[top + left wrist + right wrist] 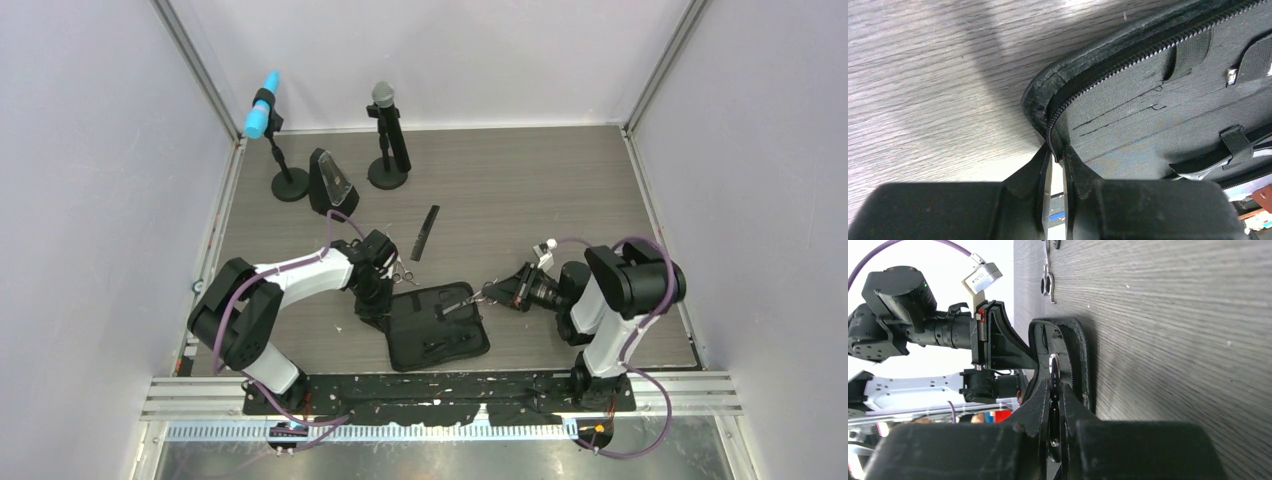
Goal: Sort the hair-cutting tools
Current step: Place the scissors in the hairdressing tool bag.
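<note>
Open pouch (405,340) flat on the table (560,190), near the front edge, between the two arms. Left gripper (1056,157) pinches its left rim — right gripper (1057,385), at the far right corner, is clamped on a thin tool (1053,365) reaching in over the pouch. Scissors (403,273) lie on the table just behind the pouch's far left corner, with the comb (426,232) farther back. Two microphones (388,140) stand at the rear left.

The left gripper (375,310) and right gripper (487,292) are black, arms (300,272) white, cables (329,232) purple.

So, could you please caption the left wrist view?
Left gripper pinches the zippered rim of the open black pouch on the table.
</note>
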You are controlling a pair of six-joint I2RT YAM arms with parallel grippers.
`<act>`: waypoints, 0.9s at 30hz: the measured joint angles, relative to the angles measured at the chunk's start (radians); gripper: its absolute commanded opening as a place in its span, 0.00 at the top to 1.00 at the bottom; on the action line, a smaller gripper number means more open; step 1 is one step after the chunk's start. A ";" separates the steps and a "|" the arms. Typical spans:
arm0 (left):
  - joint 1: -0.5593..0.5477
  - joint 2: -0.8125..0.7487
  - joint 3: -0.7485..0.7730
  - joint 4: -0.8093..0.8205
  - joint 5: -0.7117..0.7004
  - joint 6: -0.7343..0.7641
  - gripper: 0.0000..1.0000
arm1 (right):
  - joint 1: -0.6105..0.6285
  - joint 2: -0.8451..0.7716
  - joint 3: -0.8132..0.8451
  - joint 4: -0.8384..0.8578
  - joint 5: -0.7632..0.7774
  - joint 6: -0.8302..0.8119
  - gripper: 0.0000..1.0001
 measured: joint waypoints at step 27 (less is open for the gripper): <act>0.000 -0.024 -0.019 0.020 -0.014 -0.031 0.88 | 0.166 -0.105 -0.083 0.033 0.196 0.058 0.47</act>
